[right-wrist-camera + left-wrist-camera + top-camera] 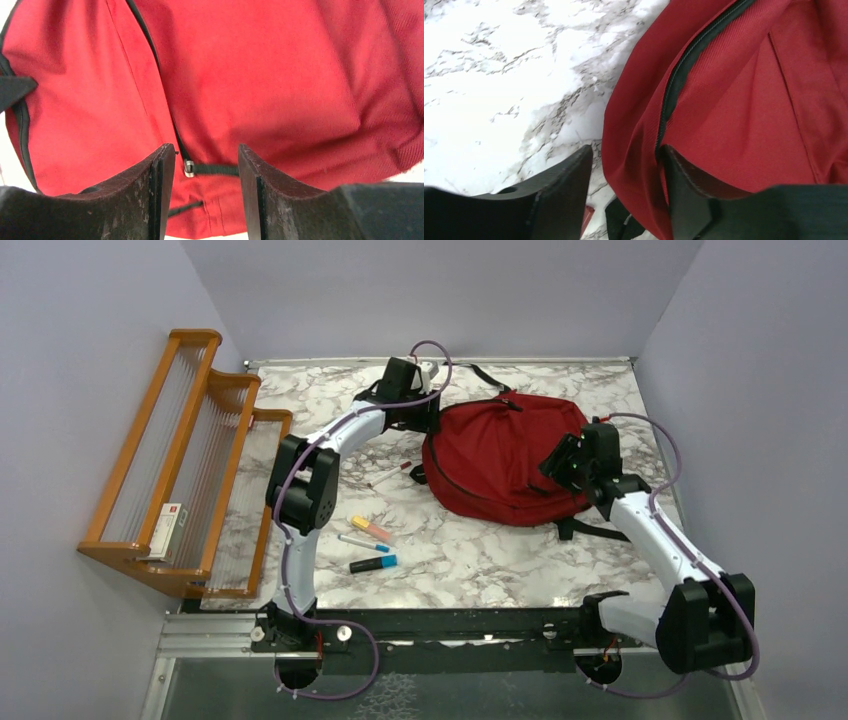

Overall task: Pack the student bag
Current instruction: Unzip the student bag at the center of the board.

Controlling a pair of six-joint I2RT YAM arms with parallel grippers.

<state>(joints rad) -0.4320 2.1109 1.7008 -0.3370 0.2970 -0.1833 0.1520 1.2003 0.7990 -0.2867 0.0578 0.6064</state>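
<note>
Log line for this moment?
student bag on table | left fingers open astride bag edge | right fingers open over zipper pull | markers unpacked

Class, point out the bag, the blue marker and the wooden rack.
Bag (500, 455): top view, red upper panel.
Blue marker (373, 564): top view, its middle.
Rack (196, 337): top view, far wooden end.

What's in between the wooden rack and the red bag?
The left arm and a thin pen lie between rack and bag; top view shows it.
</note>
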